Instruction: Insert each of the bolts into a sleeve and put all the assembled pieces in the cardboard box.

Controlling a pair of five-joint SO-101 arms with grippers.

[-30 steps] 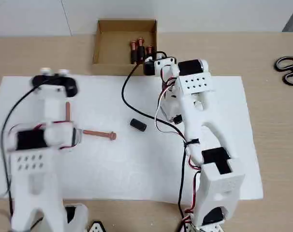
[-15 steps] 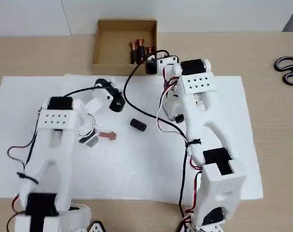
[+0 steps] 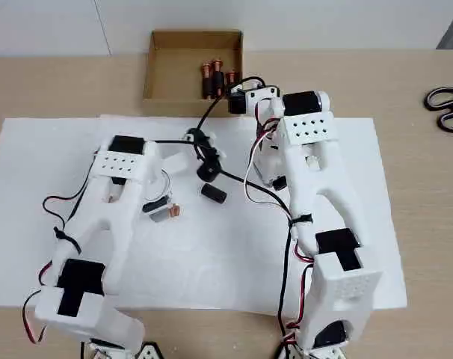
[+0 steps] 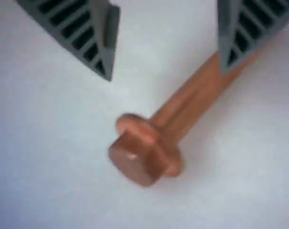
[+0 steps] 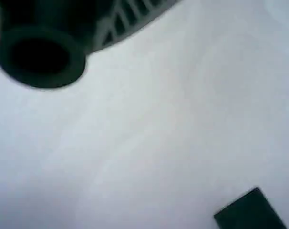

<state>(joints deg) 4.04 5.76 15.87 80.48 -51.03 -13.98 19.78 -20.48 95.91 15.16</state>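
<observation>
Has the left gripper (image 4: pixel 166 67) spread wide astride the copper bolt (image 4: pixel 149 148), flat on the white sheet (image 3: pixel 211 262). Grips a black sleeve (image 5: pixel 39 57) in the right gripper (image 5: pixel 92 28). Shows a second sleeve (image 3: pixel 213 193) loose near the bolt's head, with 3 assembled pieces (image 3: pixel 215 78) in the cardboard box (image 3: pixel 148 75).

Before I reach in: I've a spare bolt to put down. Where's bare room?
Free: the far-left corner of the white sheet, beside the cardboard box; the sheet's near middle; the table toward the scissors. Crowded: between left arm and right arm, around the bolt, loose sleeve, held sleeve and cables.
</observation>
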